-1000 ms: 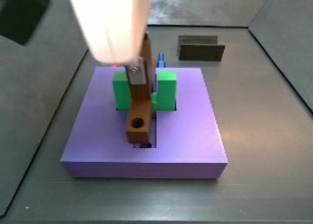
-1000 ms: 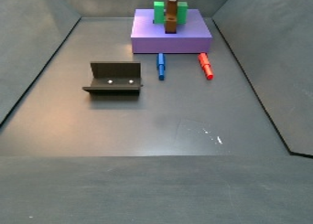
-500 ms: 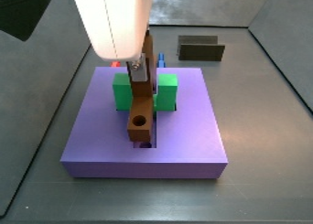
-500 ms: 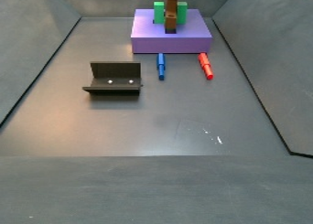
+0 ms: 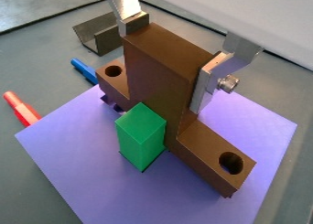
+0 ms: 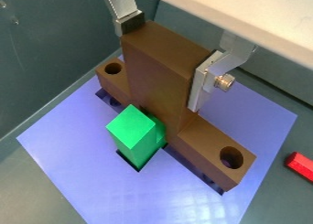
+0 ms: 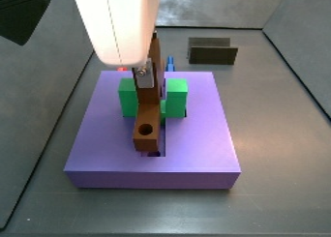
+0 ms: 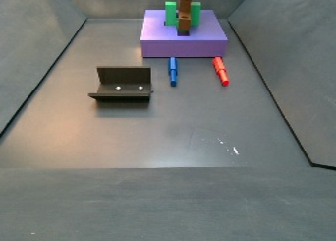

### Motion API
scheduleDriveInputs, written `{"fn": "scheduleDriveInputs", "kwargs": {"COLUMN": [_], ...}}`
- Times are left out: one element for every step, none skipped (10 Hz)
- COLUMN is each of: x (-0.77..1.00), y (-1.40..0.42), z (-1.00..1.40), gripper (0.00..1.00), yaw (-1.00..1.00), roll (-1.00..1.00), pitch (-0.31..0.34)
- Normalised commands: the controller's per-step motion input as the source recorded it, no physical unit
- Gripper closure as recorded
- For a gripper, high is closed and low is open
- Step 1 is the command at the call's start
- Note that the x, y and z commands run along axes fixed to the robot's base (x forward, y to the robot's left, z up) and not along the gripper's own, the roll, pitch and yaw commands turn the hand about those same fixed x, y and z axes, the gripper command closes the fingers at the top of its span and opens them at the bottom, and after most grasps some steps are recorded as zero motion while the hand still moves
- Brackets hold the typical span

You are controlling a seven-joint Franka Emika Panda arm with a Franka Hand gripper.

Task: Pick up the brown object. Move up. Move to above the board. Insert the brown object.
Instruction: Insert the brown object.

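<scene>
The brown object point(image 5: 166, 81) is a T-shaped block. Its long bar is held just above the lengthwise groove of the purple board point(image 5: 98, 164), and its crosspiece stands upright. My gripper point(image 5: 171, 45) is shut on that crosspiece, one silver finger on each side of it, as also shown in the wrist view point(image 6: 171, 45). A green block point(image 6: 132, 132) sits on the board right against the bar. In a side view the arm's white housing hides the top of the brown object point(image 7: 147, 120) above the board point(image 7: 195, 144). From farther off, the brown object point(image 8: 187, 19) and board point(image 8: 157, 43) are at the far end.
The dark fixture point(image 8: 121, 84) stands on the grey floor in front of the board, to the left. A blue peg point(image 8: 172, 72) and a red peg point(image 8: 221, 70) lie just off the board's near edge. Sloping grey walls enclose the floor.
Hardly anything: the arm's housing shifted by a few pixels and came back. The brown object stays above the groove with the fingers on it.
</scene>
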Motion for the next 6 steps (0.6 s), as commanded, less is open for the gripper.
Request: {"fn": "scheduleDriveInputs", "kwargs": {"x": [0.11,0.01,0.00,0.11,0.28,0.34], "y": [-0.09,-0.04,0.00,0.00,0.00,0.00], "z": [-0.20,-0.30,-0.32,-0.22,-0.12,-0.11], "gripper": [1.00,1.00,1.00,1.00,1.00,1.00], "yaw": [0.11,0.11,0.09,0.08,0.06,0.05], "roll": [0.05,0.07,0.08,0.02,0.04,0.03], "pitch": [0.131,0.129,0.126,0.136,0.163,0.179]}}
